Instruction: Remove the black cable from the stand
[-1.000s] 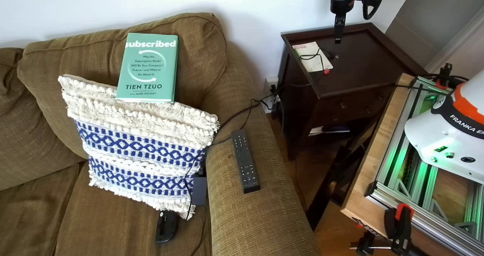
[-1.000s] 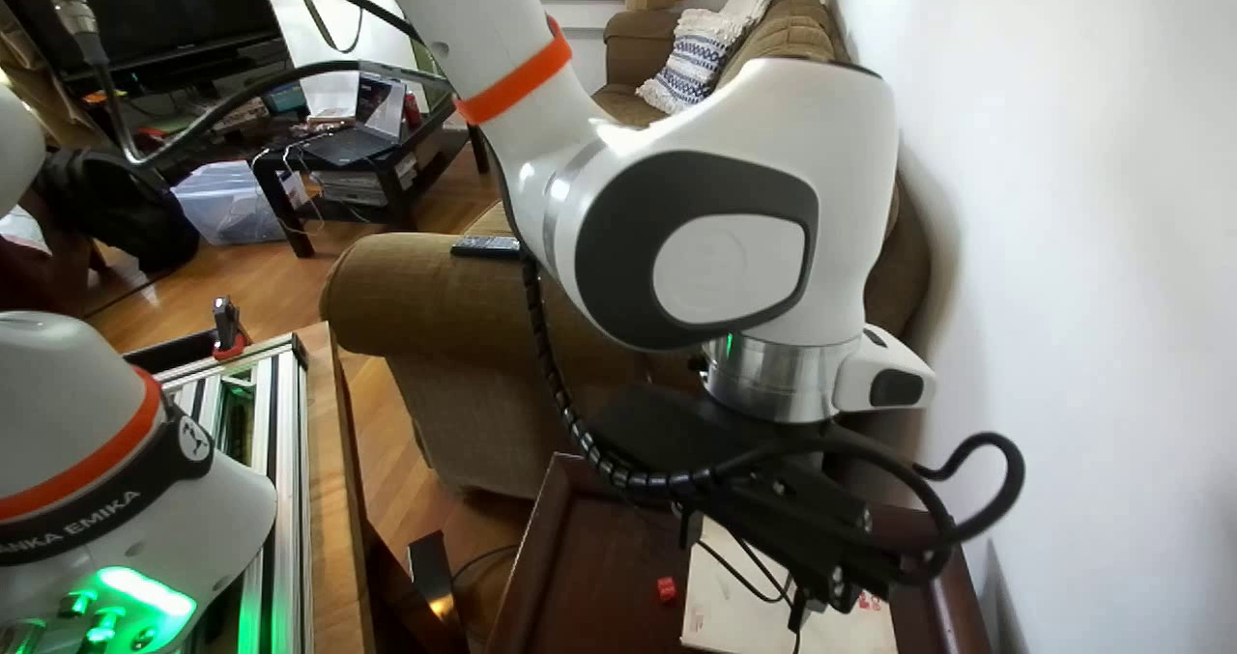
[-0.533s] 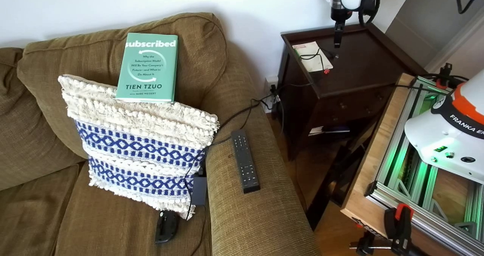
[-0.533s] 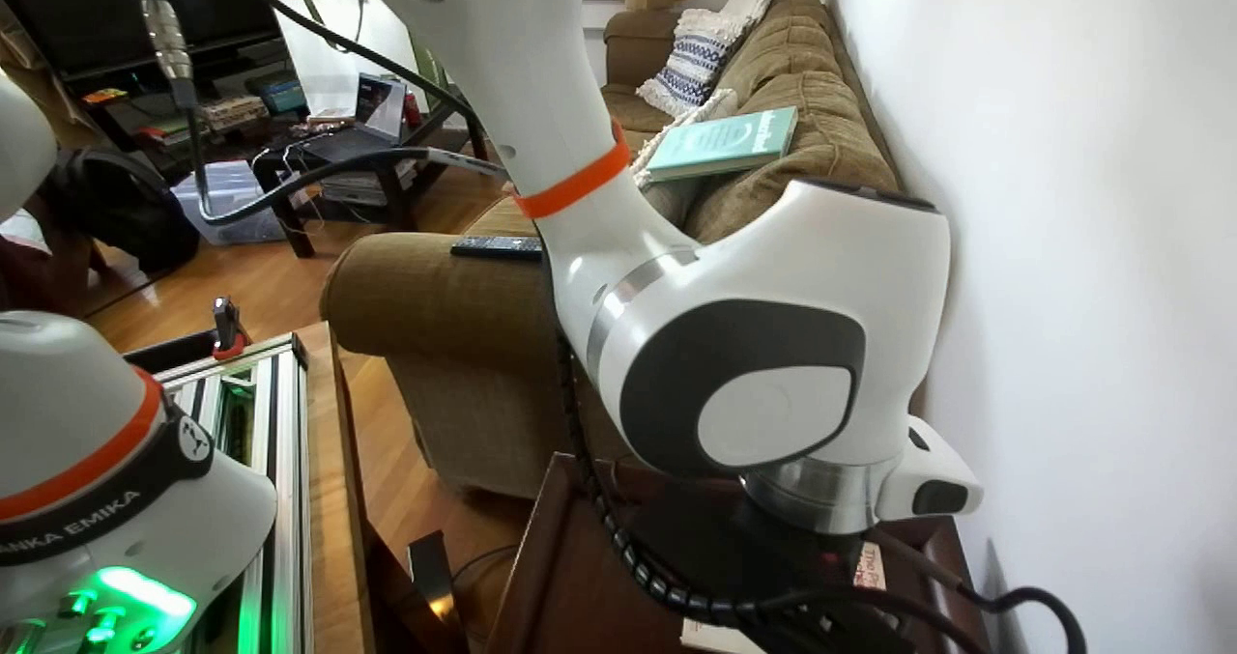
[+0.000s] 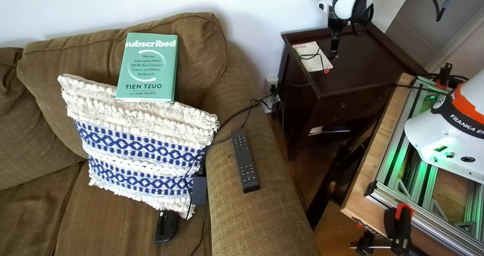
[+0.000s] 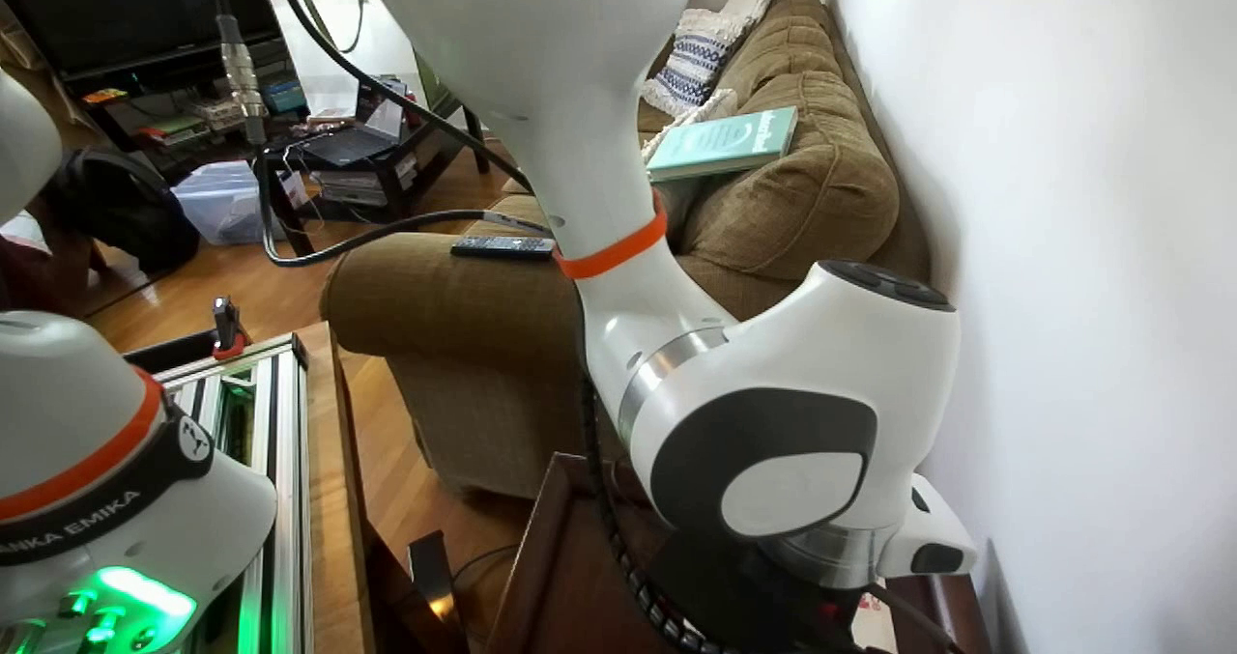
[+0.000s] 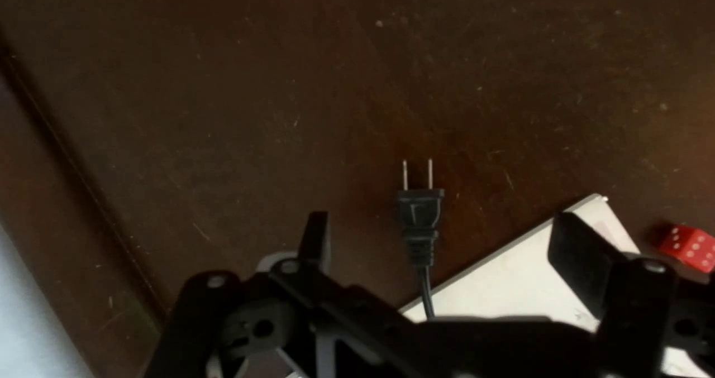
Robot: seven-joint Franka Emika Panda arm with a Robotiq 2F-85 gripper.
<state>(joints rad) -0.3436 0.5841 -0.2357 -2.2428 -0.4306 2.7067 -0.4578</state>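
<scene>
In exterior view, your black two-fingered gripper (image 5: 334, 52) dips lower now over dark reddish-brown wooden stand (image 5: 378, 61). In exterior view, your white arm (image 6: 667, 297) sits lower too. Wrist view: gripper spread wide, fingers (image 7: 315, 237) either side of thin black cable (image 7: 420, 249) on stand; two-prong plug (image 7: 420, 213) points up-frame, long axis near vertical, cord trailing down onto flat white book (image 7: 508, 283).

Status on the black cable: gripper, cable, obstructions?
Gripper open, nothing held. Black cable on stand, plug showing between jaws in wrist view. White book under part of cable, red die near its corner; neither covers plug.
</scene>
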